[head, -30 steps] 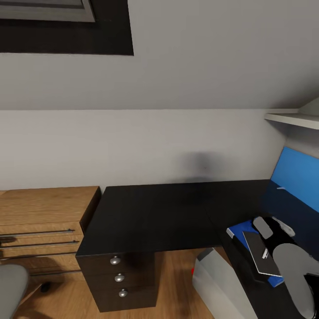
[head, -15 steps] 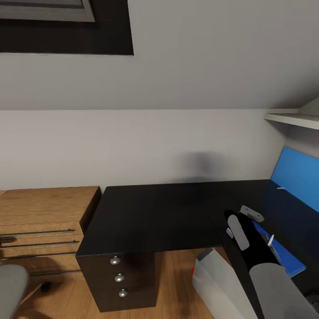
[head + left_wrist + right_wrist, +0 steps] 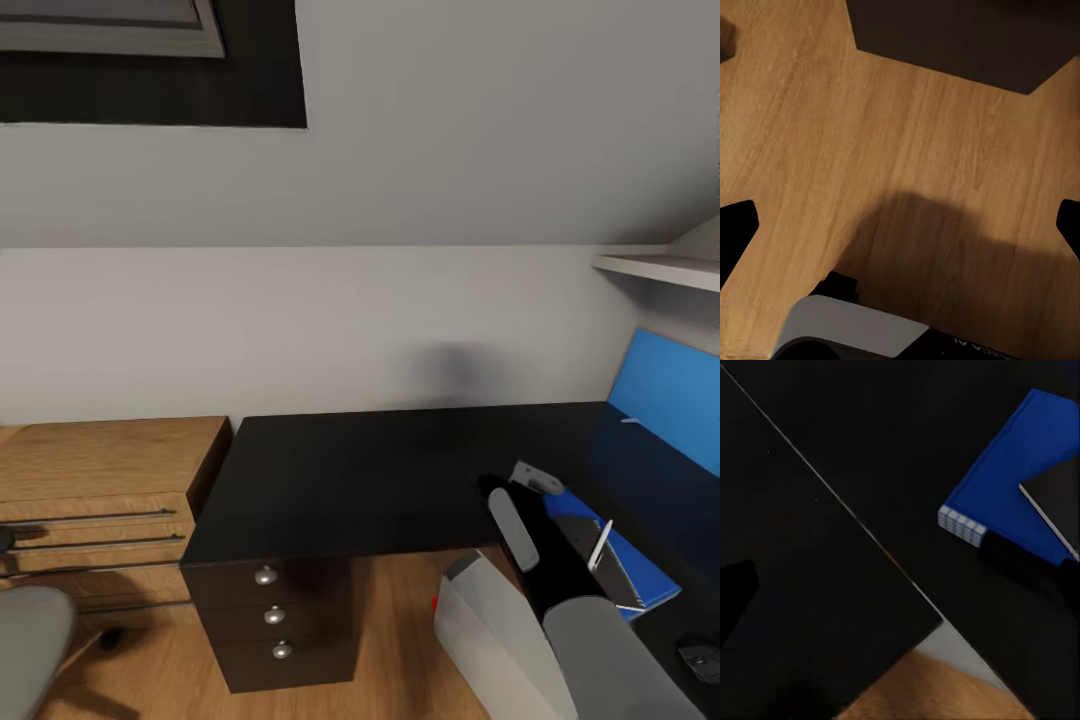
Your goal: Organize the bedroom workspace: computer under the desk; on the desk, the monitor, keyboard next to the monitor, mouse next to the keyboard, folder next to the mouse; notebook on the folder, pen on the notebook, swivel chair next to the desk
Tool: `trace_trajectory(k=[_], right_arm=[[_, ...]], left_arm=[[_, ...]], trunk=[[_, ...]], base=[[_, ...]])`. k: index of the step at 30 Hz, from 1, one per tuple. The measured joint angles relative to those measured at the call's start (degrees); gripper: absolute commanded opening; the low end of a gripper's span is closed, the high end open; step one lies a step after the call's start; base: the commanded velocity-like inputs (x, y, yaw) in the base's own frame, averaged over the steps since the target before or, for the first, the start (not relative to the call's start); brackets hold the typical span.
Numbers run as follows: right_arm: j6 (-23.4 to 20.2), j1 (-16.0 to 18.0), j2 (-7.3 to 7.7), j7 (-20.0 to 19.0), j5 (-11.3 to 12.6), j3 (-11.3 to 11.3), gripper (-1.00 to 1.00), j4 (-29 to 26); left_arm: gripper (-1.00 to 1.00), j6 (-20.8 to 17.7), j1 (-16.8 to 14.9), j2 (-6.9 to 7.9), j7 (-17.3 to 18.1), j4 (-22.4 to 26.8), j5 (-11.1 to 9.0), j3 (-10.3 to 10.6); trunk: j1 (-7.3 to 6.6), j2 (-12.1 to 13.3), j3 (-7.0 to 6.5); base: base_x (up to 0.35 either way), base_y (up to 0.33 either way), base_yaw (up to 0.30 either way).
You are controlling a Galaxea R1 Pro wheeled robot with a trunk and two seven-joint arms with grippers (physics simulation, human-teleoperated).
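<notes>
The flat blue folder [image 3: 640,575] is lying on the black L-shaped tabletop [image 3: 350,480] under a dark notebook [image 3: 585,540] and slim white pen [image 3: 600,545], beside the right hand [image 3: 535,480], whose opening I cannot tell, so fetching the chair is probably coming next.

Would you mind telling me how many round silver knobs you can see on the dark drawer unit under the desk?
3, stacked in a column on the drawer fronts below the desk's left end: top knob, middle knob, bottom knob. Others may be hidden.

Soft even light, faint shadows, slightly blurry renders.
</notes>
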State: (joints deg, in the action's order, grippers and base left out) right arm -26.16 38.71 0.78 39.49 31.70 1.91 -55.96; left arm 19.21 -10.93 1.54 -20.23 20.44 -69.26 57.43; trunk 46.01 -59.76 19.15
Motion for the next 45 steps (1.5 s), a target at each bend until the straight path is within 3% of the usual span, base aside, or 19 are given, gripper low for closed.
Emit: trace_trajectory(k=[1, 2, 11, 17, 23, 31, 36, 40, 45], right_arm=[[0.00, 0.00, 0.00, -0.03, -0.04, 0.30, 1.00, 0.14], [0.36, -0.01, -0.03, -0.06, -0.10, 4.75, 1.00, 1.19], [0.50, 0.00, -0.37, -0.11, 0.17, 6.38, 1.00, 1.64], [2.55, 0.00, -2.74, -0.13, -0.21, 8.68, 1.00, 3.10], [7.06, -0.06, -4.71, -0.13, -0.26, 11.64, 1.00, 9.56], [18.68, -0.13, -6.28, -0.21, -0.22, 18.40, 1.00, 23.91], [29.01, -0.17, -7.62, -1.57, -0.62, 24.04, 1.00, 37.93], [37.76, -0.30, -8.47, -6.77, -0.63, 26.11, 1.00, 48.86], [43.33, -2.09, -8.54, -12.91, -0.60, 26.62, 1.00, 54.58]], left_arm=[[1.00, -0.02, 0.00, 0.01, 0.00, -0.01, 0.00, 0.00], [1.00, -0.45, -0.01, 0.07, -0.10, -0.11, -0.21, -0.19], [1.00, -1.17, -0.01, 0.31, 0.00, -3.14, -0.23, -0.44], [1.00, -1.33, -0.01, 0.52, -0.03, -3.34, -0.21, -0.46], [1.00, -1.36, -0.01, 0.55, -0.04, -3.43, -0.21, -0.48], [1.00, -0.94, -0.01, 0.40, -0.20, -3.37, -0.10, -0.45], [1.00, -0.12, -0.01, 0.31, -0.12, -3.09, -0.01, -0.44], [1.00, 0.46, 0.00, 0.20, -0.09, -3.08, 0.02, -0.40], [1.00, 0.54, 0.00, 0.29, -0.04, -3.08, -0.02, -0.40]], trunk=[[0.00, 0.00, 0.00], [0.00, 0.00, 0.00], [0.01, 0.00, 0.00], [0.01, 0.00, 0.00], [0.00, 0.00, 0.00], [-0.01, 0.00, 0.00], [-0.02, -0.01, 0.01], [-0.90, 1.58, -0.71], [-2.00, 3.59, -1.60]], base=[[-0.333, 0.084, 0.000], [-0.333, 0.084, 0.000], [-0.334, 0.085, 0.029], [-0.334, 0.102, 0.220], [-0.334, 0.128, 0.265], [-0.255, 0.084, 0.275], [-0.056, 0.016, 0.277], [-0.018, 0.005, 0.278], [-0.006, 0.002, 0.278]])
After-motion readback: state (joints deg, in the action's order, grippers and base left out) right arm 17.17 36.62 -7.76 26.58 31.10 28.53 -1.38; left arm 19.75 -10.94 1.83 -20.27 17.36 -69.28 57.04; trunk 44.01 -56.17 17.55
